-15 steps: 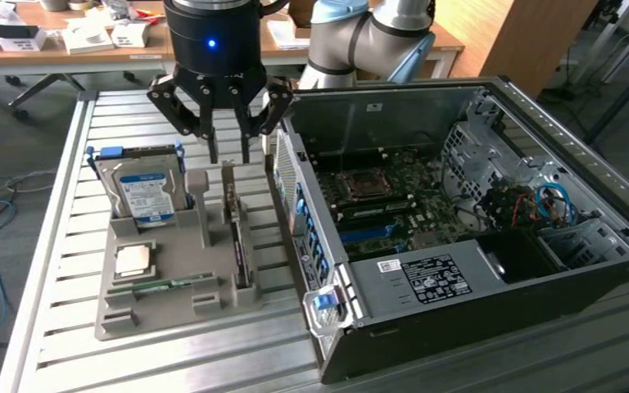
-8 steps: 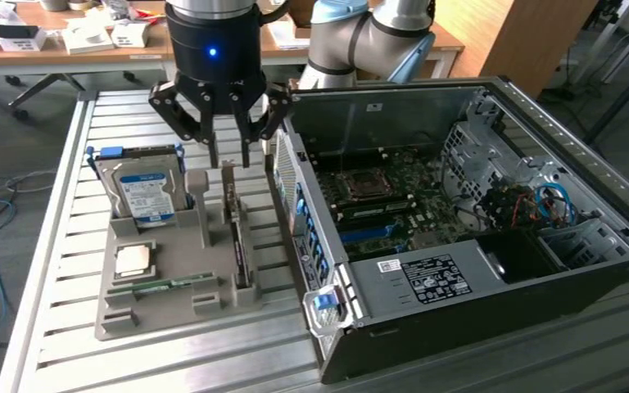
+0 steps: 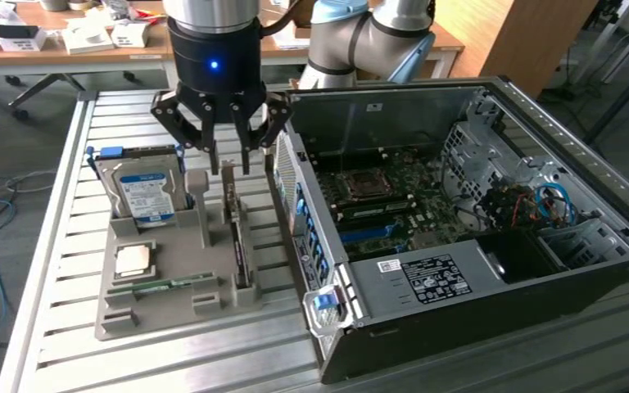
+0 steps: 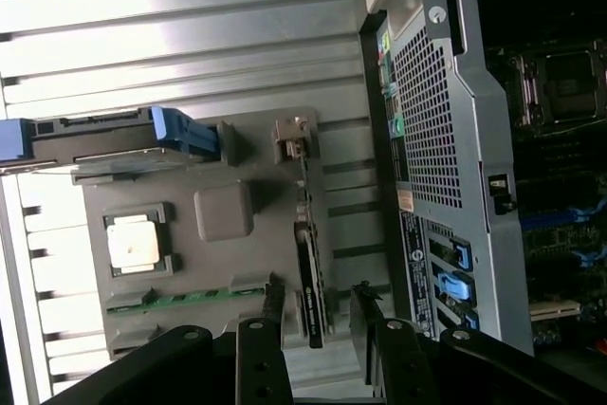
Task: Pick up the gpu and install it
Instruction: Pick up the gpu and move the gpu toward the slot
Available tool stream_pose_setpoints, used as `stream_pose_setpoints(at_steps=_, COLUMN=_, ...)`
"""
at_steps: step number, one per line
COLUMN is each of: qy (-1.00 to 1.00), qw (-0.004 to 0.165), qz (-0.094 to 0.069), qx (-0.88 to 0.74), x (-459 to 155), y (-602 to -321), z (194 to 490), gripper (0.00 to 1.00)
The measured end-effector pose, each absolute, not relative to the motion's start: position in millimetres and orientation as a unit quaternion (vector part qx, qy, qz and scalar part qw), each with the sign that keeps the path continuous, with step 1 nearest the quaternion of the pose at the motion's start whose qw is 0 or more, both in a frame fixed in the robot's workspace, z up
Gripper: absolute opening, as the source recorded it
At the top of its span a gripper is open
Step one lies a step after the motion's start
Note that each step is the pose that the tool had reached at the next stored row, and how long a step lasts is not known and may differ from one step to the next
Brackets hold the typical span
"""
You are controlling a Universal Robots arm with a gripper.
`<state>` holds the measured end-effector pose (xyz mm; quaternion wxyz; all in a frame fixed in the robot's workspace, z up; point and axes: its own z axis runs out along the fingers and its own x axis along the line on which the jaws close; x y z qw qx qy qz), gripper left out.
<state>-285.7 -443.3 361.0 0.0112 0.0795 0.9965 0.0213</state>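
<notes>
Grey plastic holder (image 3: 183, 254) on the slatted metal worktop (image 3: 63, 246) carries the parts, and the gpu (image 3: 235, 229) stands in it on its long edge, in the slot nearest the open computer case (image 3: 555, 131). Its silvery bracket end points toward the arm's base. The boxy hard drive (image 3: 145, 196) stands in the holder on the exterior view's left, with a square processor chip (image 3: 134, 260) lying flat and a green memory stick (image 3: 161, 285) standing on its long edge on the near side of it.

As for progress, nothing of the task looks done: the card has not been lifted out of its slot, and the motherboard (image 3: 391, 196) inside the case shows no card fitted. Both the pick and the install remain.

The gripper (image 3: 230, 160) hangs over about the middle of the gpu's length, pointing straight down. Its fingers (image 3: 212, 151) are spread apart and carry nothing. In the wrist view the gripper (image 4: 318, 315) has one dark fingertip on each side of the thin edge of the gpu (image 4: 309, 272), so the card lines up with the gap between them. How high the tips are relative to the card's top edge is hard to make out, even from the exterior view. I would judge there is no contact and no grip yet.
</notes>
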Motion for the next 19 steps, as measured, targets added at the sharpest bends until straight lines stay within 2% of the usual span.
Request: stream_pose_setpoints(at_steps=19, qy=0.997, qw=0.0, qz=0.018, qx=0.074, x=-284, y=-463, z=357, gripper=0.42)
